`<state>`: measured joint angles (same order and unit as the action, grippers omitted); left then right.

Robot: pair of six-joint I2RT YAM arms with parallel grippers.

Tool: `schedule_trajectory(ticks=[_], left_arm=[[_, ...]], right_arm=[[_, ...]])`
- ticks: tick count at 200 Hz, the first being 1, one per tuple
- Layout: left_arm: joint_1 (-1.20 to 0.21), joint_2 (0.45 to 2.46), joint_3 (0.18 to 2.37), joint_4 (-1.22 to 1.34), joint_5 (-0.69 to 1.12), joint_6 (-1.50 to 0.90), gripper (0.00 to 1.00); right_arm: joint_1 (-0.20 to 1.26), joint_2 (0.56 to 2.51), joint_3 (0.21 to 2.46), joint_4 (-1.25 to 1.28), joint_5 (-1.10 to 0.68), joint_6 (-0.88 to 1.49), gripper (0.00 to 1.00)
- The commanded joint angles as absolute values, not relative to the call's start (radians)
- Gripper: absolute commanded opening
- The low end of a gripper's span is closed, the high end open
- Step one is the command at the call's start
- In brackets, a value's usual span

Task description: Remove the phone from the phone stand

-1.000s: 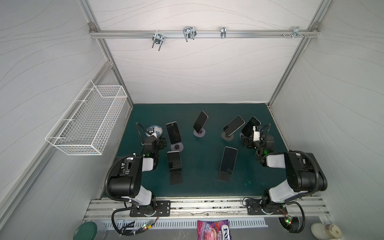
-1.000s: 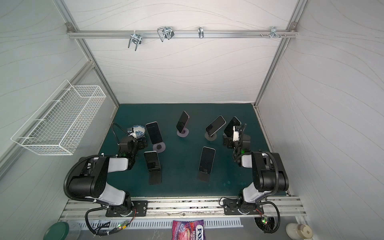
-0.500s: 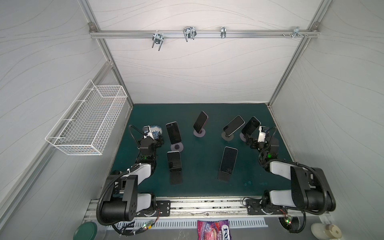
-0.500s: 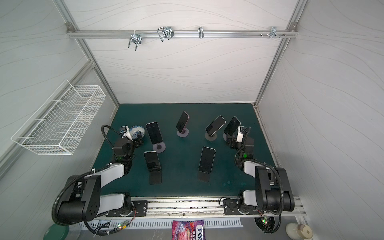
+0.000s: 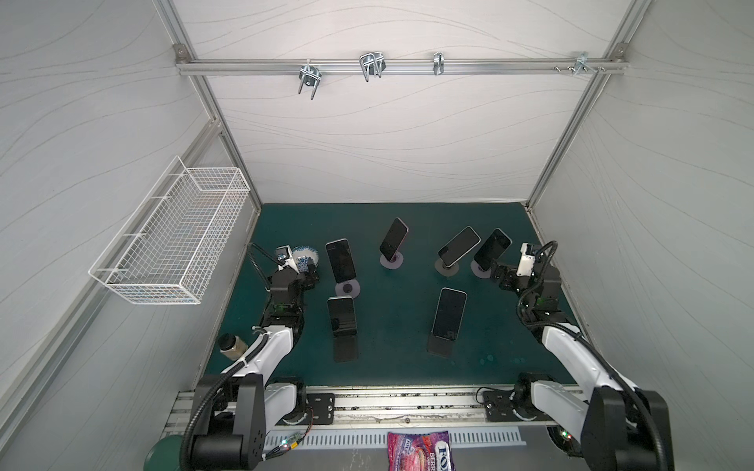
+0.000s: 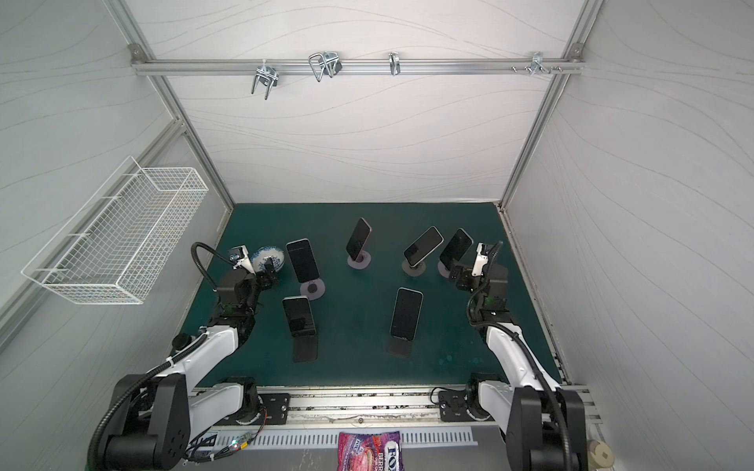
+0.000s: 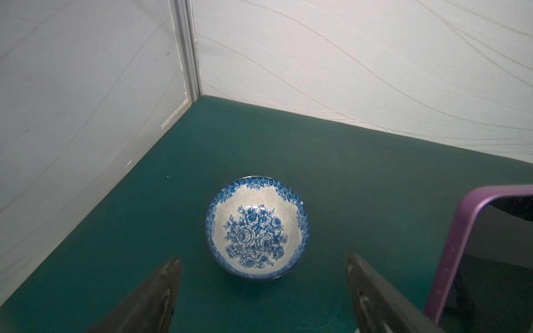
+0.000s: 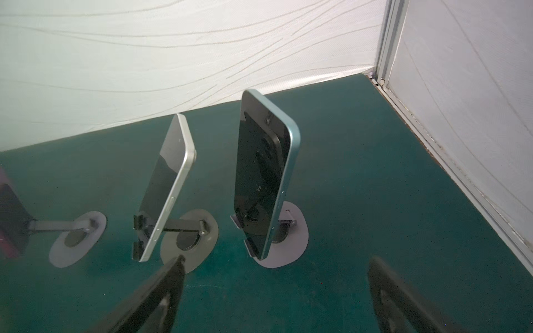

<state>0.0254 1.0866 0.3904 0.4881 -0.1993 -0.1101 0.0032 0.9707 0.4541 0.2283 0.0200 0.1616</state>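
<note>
Right wrist shows phone [image 8: 259,178] standing lengthwise upright on stand [image 8: 298,240].

I get soft, even light from above, faint shadows. Top views bow at edges. R wrist cam: right gripper fingers [image 8: 386,288] blurred; phone [image 8: 259,178] ahead shows reflections.

Four phones [image 5: 394,238] on stands [image 5: 391,261] in a back row on the mat [image 5: 391,367], two more in front, bowl [image 5: 306,256] at the row's left end

Six phones [image 5: 342,261] [image 5: 393,238] [image 5: 459,244] [image 5: 491,249] [image 5: 342,316] [image 5: 449,314], six phone stands [image 5: 347,288] [image 5: 391,262] [image 5: 446,268] [image 5: 475,272] [image 5: 345,348] [image 5: 438,346], one blue-patterned bowl [image 5: 305,257], one wire basket [image 5: 171,244], one candy bag [image 5: 418,450]
</note>
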Motion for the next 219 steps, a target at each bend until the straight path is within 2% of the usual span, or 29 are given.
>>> schedule_trajectory(ticks=[1,38,71,151,219], left_arm=[[0.029,1.036,0.471,0.359,-0.225,-0.129,0.90],[0.029,0.976,0.526,0.240,-0.250,-0.159,0.90],[0.029,0.947,0.616,0.104,-0.244,-0.168,0.90],[-0.007,0.939,0.874,-0.103,-0.208,-0.146,0.86],[-0.106,0.940,1.098,-0.269,-0.067,-0.024,0.85]], right_arm=[[0.005,0.880,0.503,-0.011,0.038,0.219,0.98],[0.004,0.792,0.636,-0.288,0.034,0.278,0.96],[0.030,0.830,0.818,-0.540,0.019,0.330,0.94],[0.152,0.882,1.179,-0.940,-0.075,0.423,0.93],[0.274,0.958,1.455,-1.288,-0.124,0.485,0.83]])
